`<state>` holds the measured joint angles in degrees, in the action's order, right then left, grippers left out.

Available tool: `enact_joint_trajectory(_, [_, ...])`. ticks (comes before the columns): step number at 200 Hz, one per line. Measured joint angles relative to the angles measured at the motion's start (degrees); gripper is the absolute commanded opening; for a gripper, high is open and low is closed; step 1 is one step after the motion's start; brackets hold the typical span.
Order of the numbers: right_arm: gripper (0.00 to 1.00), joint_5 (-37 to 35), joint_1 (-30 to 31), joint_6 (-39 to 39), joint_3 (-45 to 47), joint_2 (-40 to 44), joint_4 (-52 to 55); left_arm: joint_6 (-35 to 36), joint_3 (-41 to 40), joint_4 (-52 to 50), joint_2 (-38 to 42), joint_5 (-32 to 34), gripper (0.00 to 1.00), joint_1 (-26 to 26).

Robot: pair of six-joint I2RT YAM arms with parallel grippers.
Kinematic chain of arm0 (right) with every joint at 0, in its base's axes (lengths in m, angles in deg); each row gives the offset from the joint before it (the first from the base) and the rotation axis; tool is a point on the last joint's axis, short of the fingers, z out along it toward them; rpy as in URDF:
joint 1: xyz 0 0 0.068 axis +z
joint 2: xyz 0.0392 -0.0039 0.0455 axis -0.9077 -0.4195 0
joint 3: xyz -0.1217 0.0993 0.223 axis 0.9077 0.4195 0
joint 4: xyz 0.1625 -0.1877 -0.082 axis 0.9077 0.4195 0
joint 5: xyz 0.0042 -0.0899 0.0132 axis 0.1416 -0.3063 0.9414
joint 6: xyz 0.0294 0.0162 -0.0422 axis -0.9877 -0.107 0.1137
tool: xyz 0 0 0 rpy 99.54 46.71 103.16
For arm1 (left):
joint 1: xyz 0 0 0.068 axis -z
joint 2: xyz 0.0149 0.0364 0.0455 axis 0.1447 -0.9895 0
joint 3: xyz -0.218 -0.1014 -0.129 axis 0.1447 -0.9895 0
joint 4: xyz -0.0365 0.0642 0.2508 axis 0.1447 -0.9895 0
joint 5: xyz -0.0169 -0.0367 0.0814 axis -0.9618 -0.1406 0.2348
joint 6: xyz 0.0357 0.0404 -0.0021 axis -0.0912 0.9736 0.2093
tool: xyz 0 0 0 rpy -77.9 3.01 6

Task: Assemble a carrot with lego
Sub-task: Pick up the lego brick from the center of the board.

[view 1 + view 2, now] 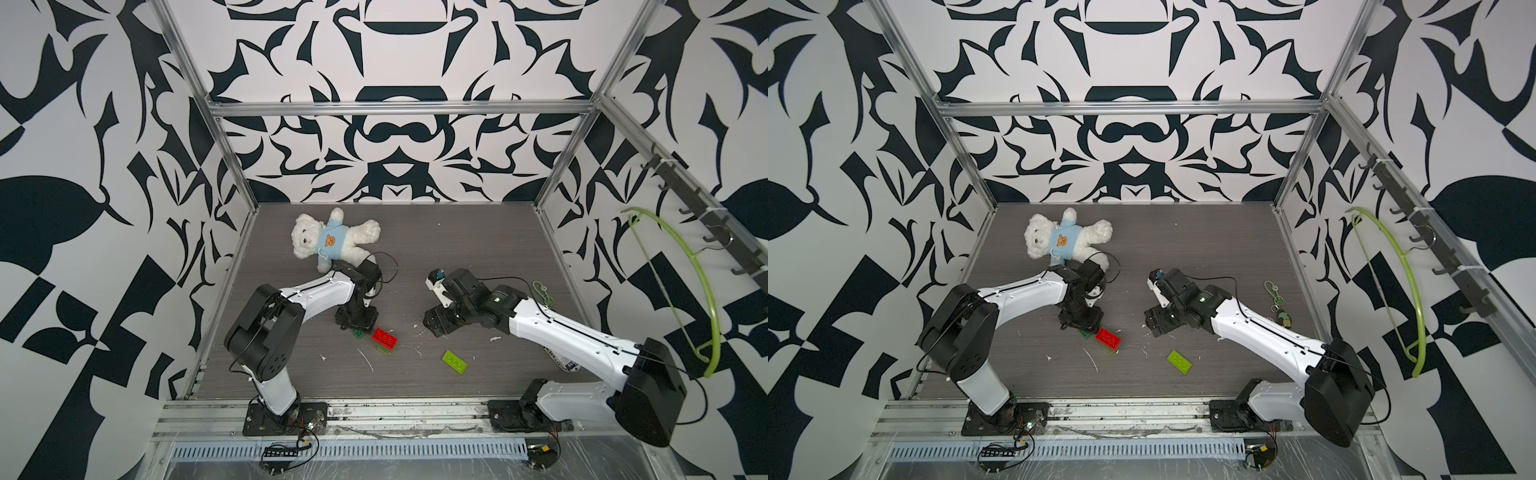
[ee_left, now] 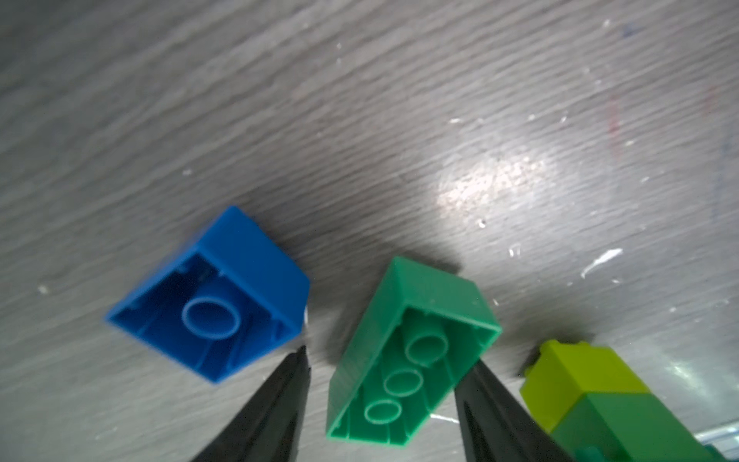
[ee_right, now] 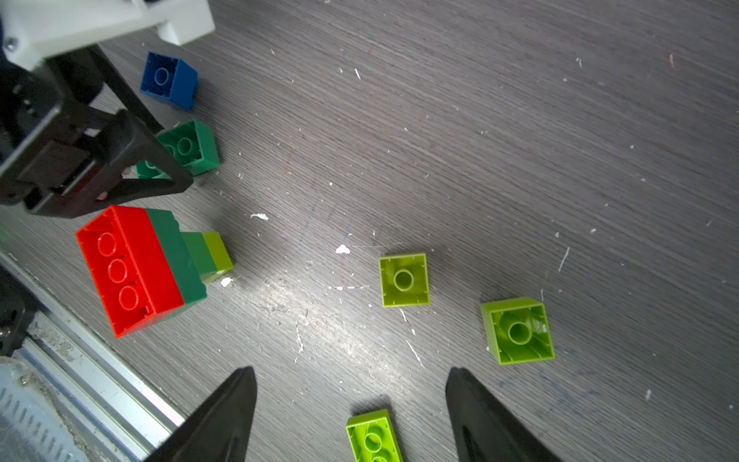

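The step in hand looks like fetching the next layer for the carrot. The left claw (image 2: 390,356) stands partly open astride a dark green brick (image 2: 408,360), which lies hollow side up on the table (image 2: 360,120). One finger touches the brick's edge and the other stands just clear of it, so nothing is gripped yet.

The half-built carrot (image 3: 140,268) narrows from a red end through green to a lime tip. It stands on its lime tip just beside this claw, outside one finger. A blue brick (image 2: 216,296) lies just outside the other finger.

The next move, as I judge it, is to close squarely on the green brick, lift it, and bring it to the carrot's red end.

The right claw (image 3: 351,370) hovers wide open and empty. A lime oblong brick (image 3: 372,436) lies beneath it between its fingers, and two square lime bricks (image 3: 404,280) lie ahead of it.
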<state>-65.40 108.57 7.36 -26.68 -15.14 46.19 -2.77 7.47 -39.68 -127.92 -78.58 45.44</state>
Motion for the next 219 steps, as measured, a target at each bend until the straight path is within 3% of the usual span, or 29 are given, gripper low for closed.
enact_joint_trajectory(95, [0.8,0.28,0.0,-0.31,-0.02,0.0,0.2,1.46,2.1,1.66,-1.86,1.9,0.34,1.2])
enact_joint_trajectory(153, [0.8,2.56,0.0,-0.28,-0.26,1.95,2.64,3.76,2.69,-2.16,6.67,5.18,0.18,1.2])
enact_joint_trajectory(192, [0.8,5.49,0.02,-0.98,0.24,4.44,1.68,10.78,7.63,-5.35,14.86,2.32,0.07,1.14])
enact_joint_trajectory(219, [0.8,5.77,0.0,-0.96,0.72,4.98,1.86,21.84,9.9,-6.1,18.97,-2.82,0.06,2.47])
